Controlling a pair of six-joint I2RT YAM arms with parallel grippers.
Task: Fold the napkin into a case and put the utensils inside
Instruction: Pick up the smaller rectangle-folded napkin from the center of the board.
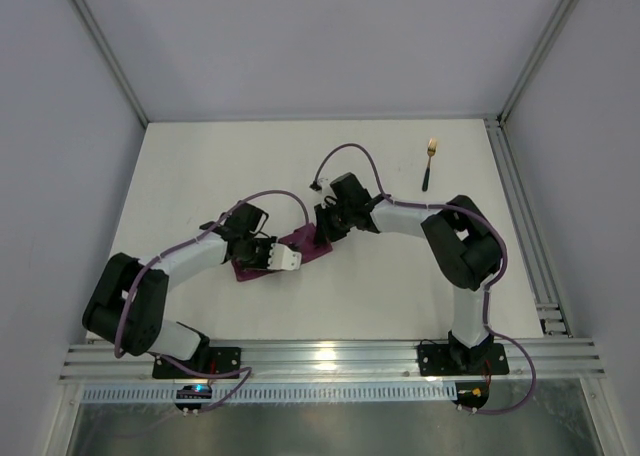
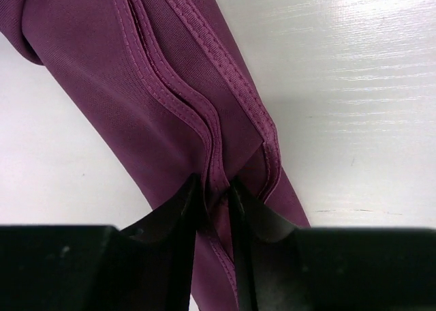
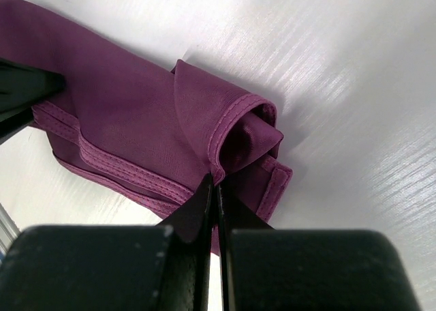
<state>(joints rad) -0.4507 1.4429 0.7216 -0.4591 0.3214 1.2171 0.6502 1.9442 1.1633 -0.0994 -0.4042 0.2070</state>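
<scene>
My left claw [image 2: 216, 188] pinches the stacked hems of the soft, limp napkin [image 2: 102, 72], which lies folded narrow on the counter [image 2: 354, 86] between both claws, while my right claw [image 3: 215, 188], pressed together, nips its rolled end fold; I judge the hems the firmest hold.

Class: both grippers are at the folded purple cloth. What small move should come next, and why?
Probably lift the pinched hems slightly apart to open a pocket: left gripper and right gripper each pinch an edge of the folded napkin, while the fork lies outside it.
</scene>
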